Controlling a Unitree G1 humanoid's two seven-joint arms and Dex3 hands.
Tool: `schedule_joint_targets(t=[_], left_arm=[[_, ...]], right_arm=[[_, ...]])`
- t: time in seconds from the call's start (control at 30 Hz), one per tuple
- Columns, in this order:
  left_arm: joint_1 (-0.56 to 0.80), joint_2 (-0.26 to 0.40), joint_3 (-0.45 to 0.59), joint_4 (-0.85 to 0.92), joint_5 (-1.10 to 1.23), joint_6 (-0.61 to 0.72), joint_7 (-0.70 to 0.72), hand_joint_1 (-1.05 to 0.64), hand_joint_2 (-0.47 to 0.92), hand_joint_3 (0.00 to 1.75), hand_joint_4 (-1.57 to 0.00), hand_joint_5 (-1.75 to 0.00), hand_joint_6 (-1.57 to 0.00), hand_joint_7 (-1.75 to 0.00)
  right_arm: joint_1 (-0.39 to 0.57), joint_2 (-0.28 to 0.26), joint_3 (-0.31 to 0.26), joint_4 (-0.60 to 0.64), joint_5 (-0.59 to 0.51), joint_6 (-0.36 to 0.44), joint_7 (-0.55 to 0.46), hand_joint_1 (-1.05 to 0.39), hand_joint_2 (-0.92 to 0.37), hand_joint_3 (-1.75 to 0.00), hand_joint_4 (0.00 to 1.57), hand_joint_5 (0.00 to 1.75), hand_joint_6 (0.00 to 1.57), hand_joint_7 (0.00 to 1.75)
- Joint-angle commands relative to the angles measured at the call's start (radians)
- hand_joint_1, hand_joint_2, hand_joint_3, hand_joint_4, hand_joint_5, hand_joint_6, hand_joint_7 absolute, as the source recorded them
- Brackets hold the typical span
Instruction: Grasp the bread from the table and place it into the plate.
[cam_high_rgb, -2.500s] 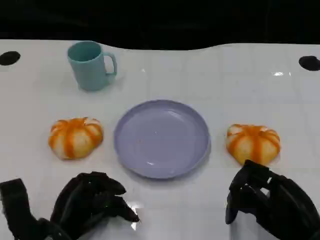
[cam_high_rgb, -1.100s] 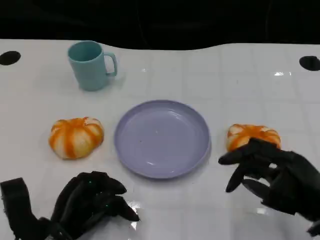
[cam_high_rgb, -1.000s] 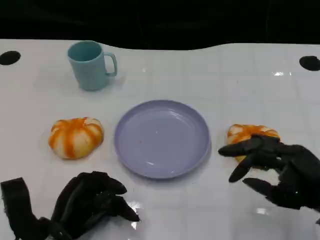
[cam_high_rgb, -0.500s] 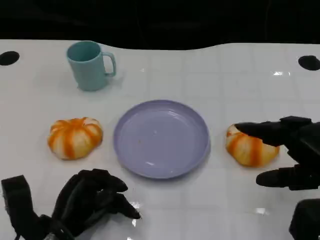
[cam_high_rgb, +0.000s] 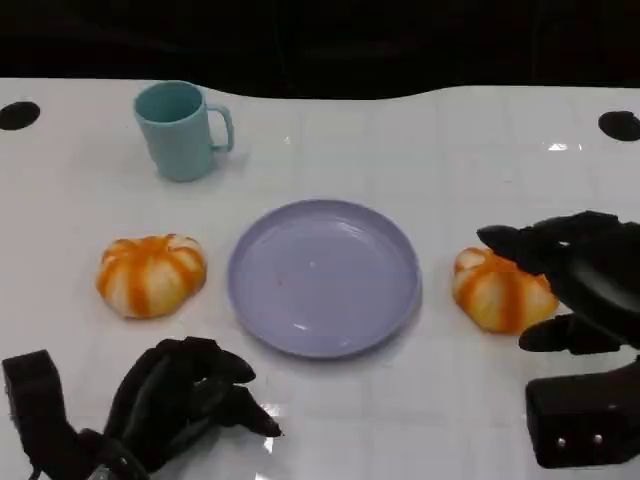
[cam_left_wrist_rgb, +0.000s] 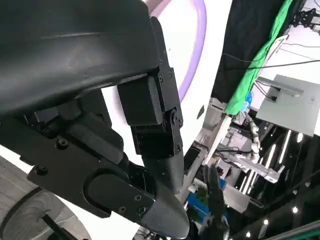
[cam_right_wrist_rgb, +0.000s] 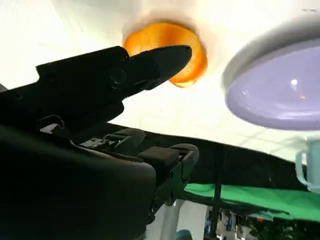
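While right hand (cam_high_rgb: 580, 285) spreads fingers (cam_high_rgb: 520, 243) around bread (cam_high_rgb: 497, 291), no writing legible.

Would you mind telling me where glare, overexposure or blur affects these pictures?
Head view: sharp, small glints on the glossy white table. Right wrist view: table washed out to bright white, orange-striped bread roll soft and glowing, right robot hand dark. Left wrist view: left robot hand close and shadowed, background lights flaring.

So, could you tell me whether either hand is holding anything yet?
No. The right hand is spread open around the right bread, not gripping; the left hand holds nothing.
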Motion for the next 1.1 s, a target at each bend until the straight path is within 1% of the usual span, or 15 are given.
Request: schedule_joint_targets(t=[0.03, 0.23, 0.37, 0.6, 0.67, 0.8, 0.9, 1.0, 1.07, 1.1], left_arm=[[0.006, 0.010, 0.003, -0.008, 0.002, 0.004, 0.003, -1.02, 0.75, 0.00, -1.57, -0.31, -1.57, -0.08], [0.011, 0.009, 0.002, -0.017, 0.001, 0.011, 0.009, -1.02, 0.75, 0.00, -1.57, -0.31, -1.57, -0.08], [0.015, 0.011, 0.000, -0.021, 0.006, 0.009, 0.013, -1.02, 0.75, 0.00, -1.57, -0.31, -1.57, -0.09], [0.018, 0.009, -0.001, -0.025, 0.006, 0.008, 0.014, -1.01, 0.75, 0.00, -1.57, -0.31, -1.57, -0.08], [0.019, 0.009, -0.002, -0.026, 0.007, 0.005, 0.013, -1.01, 0.75, 0.00, -1.57, -0.31, -1.57, -0.09], [0.023, 0.008, -0.004, -0.035, 0.008, 0.011, 0.016, -1.02, 0.75, 0.00, -1.57, -0.31, -1.57, -0.08], [0.028, 0.008, -0.007, -0.042, 0.012, 0.009, 0.020, -1.02, 0.75, 0.00, -1.57, -0.31, -1.57, -0.09], [0.030, 0.008, -0.007, -0.048, 0.007, 0.017, 0.018, -1.02, 0.75, 0.00, -1.57, -0.31, -1.57, -0.09], [0.033, 0.008, -0.008, -0.054, 0.007, 0.021, 0.022, -1.02, 0.75, 0.00, -1.57, -0.31, -1.57, -0.09], [0.033, 0.008, -0.008, -0.053, 0.006, 0.020, 0.019, -1.02, 0.75, 0.00, -1.57, -0.31, -1.57, -0.09]], right_arm=[[-0.060, 0.003, 0.050, 0.073, -0.020, 0.028, -0.032, -0.72, -0.87, 0.00, 0.34, 0.06, 0.25, 0.00], [-0.134, 0.018, 0.130, 0.195, -0.036, 0.063, -0.039, -0.73, -0.88, 0.00, 0.33, 0.04, 0.23, 0.00], [-0.174, 0.037, 0.171, 0.278, -0.037, 0.078, -0.065, -0.72, -0.87, 0.00, 0.33, 0.04, 0.24, 0.00], [-0.268, 0.093, 0.250, 0.474, -0.052, 0.141, -0.092, -0.72, -0.88, 0.00, 0.28, 0.01, 0.22, 0.00], [-0.287, 0.101, 0.267, 0.519, -0.048, 0.147, -0.103, -0.71, -0.88, 0.00, 0.27, 0.00, 0.21, 0.00], [-0.323, 0.120, 0.293, 0.624, -0.030, 0.131, -0.147, -0.71, -0.88, 0.00, 0.28, 0.01, 0.21, 0.00], [-0.342, 0.134, 0.308, 0.691, -0.009, 0.113, -0.185, -0.65, -0.88, 0.00, 0.34, 0.03, 0.26, 0.02], [-0.352, 0.149, 0.312, 0.745, 0.014, 0.096, -0.239, -0.57, -0.89, 0.00, 0.44, 0.07, 0.37, 0.05], [-0.353, 0.157, 0.310, 0.767, 0.028, 0.085, -0.282, -0.45, -0.89, 0.00, 0.59, 0.13, 0.51, 0.08], [-0.352, 0.160, 0.308, 0.778, 0.034, 0.074, -0.318, -0.43, -0.89, 0.00, 0.62, 0.13, 0.54, 0.07]])
